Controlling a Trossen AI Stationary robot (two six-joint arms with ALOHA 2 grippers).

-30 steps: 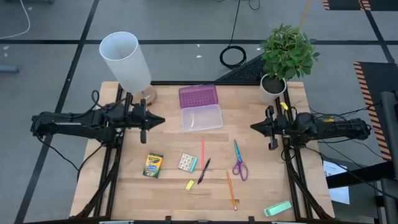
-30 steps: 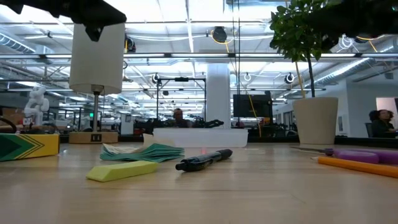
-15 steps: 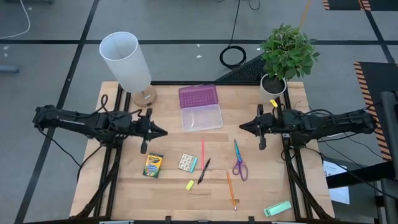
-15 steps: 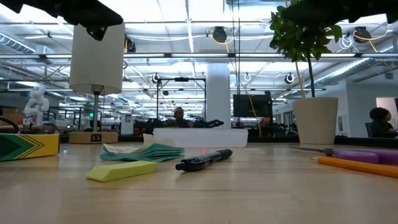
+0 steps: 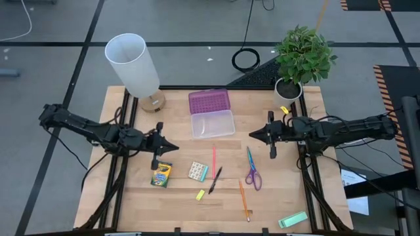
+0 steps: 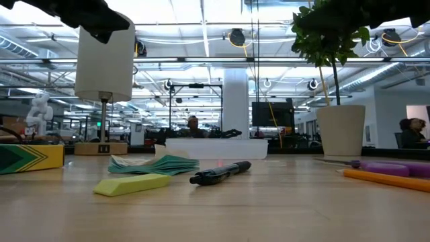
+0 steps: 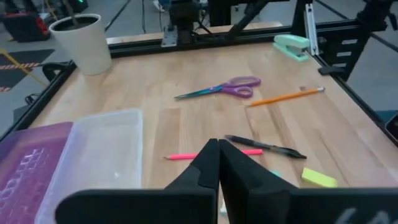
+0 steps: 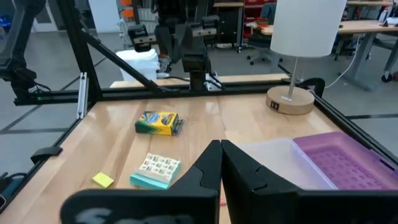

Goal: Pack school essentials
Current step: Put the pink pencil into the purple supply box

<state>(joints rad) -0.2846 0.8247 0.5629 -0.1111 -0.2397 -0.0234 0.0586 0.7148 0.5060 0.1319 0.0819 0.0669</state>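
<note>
1. Both arms have advanced toward the table centre since the earlier frames: the left gripper (image 5: pixel 172 147) has shifted nearer the crayon box (image 5: pixel 161 174), and the right gripper (image 5: pixel 251 136) has moved inward.
2. Left gripper fingers are pressed together, holding nothing; it hovers high above the table.
3. Right gripper fingers are likewise together and empty, beside the clear tray (image 5: pixel 212 123) with its purple lid (image 5: pixel 209 101).
4. Task items lie on the table (image 5: pixel 177 203) in front of the tray: teal-edged packet (image 5: pixel 197 171), pink pencil (image 5: pixel 213 159), black pen (image 5: pixel 215 179), yellow block (image 5: pixel 200 195), orange pencil (image 5: pixel 244 200), purple-handled scissors (image 5: pixel 252 172).
5. Lamp (image 5: pixel 134 65) and potted plant (image 5: pixel 302 59) stand at the far corners.
</note>
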